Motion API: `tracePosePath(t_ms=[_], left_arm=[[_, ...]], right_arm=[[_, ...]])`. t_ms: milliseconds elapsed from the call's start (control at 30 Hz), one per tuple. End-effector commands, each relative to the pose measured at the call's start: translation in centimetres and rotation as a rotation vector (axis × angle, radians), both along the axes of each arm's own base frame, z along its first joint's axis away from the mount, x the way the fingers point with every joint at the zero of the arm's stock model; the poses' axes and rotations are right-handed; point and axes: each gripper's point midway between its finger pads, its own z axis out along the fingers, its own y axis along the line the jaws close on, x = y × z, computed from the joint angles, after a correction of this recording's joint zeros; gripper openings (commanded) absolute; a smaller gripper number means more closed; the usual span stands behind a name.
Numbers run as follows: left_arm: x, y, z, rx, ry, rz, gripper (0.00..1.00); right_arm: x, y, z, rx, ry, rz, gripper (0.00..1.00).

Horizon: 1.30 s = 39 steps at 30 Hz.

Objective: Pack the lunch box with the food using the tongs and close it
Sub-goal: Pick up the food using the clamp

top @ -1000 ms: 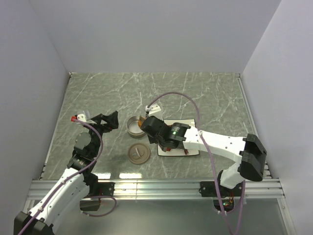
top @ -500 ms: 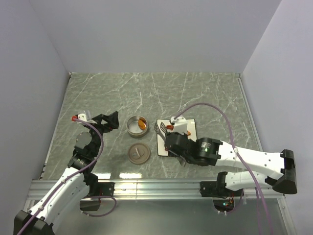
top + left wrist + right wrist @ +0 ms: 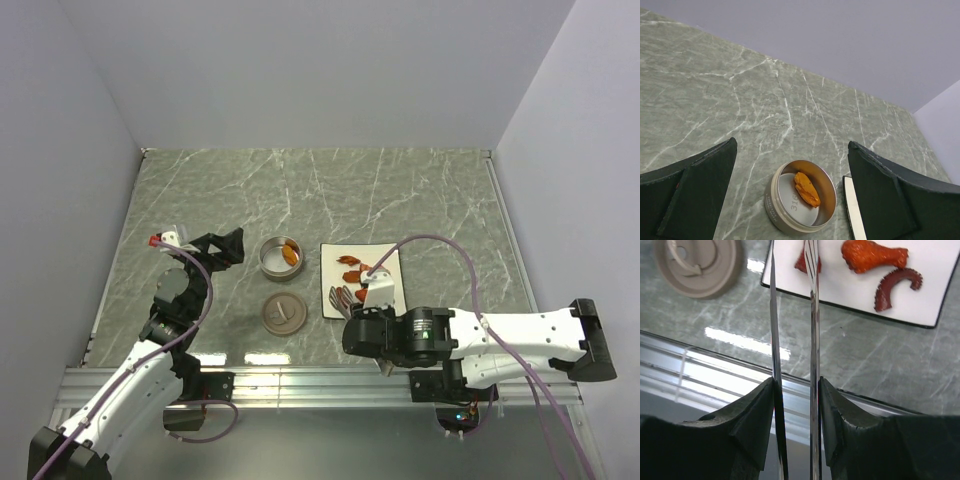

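"On the white plate [image 3: 850, 282], what lay there?"

"An orange drumstick [image 3: 872, 256], a dark curved piece [image 3: 897, 285], and a reddish bit [image 3: 801, 262] by the tong tips."

"And the tongs [image 3: 812, 340]?"

"Clamped between the right gripper [image 3: 796, 390] fingers, their tips over the plate's near edge."

"The left gripper [image 3: 790, 167]?"

"Spread wide and empty, facing the lunch box [image 3: 777, 210], which held one orange piece [image 3: 806, 189]. The lid [image 3: 283, 314] lay on the table [image 3: 400, 200] just beside the box, on the arms' side."
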Motion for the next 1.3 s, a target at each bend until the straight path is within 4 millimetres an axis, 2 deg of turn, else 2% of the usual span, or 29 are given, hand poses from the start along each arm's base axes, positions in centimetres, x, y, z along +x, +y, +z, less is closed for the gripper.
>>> tracePosePath(t_ms=[0,300,867,1000,1267], left_arm=[[-0.2,-0.4,1.2,-0.022,-0.041,-0.022,0.99],[-0.3,-0.4,1.2,-0.026,-0.044,-0.024,0.99],[-0.6,-0.3,1.2,-0.031,-0.048,-0.026,1.00],[-0.6,-0.3,1.3,-0.031,-0.051,-0.027,0.99],[-0.7,-0.4,1.4,-0.032,-0.054,-0.032,0.99]], right_arm=[[0.4,-1.5,-0.5,-0.025,-0.024,-0.093,0.47],[0.5,-1.7,-1.1,-0.064,-0.032,-0.109,0.48],[0.1,0.7,-2.3,-0.052,-0.013,-0.029,0.51],[0.1,0.7,-2.4,-0.061,-0.012,-0.032,0.51],[0.0,0.7,-2.6,-0.082,-0.008,-0.025,0.34]])
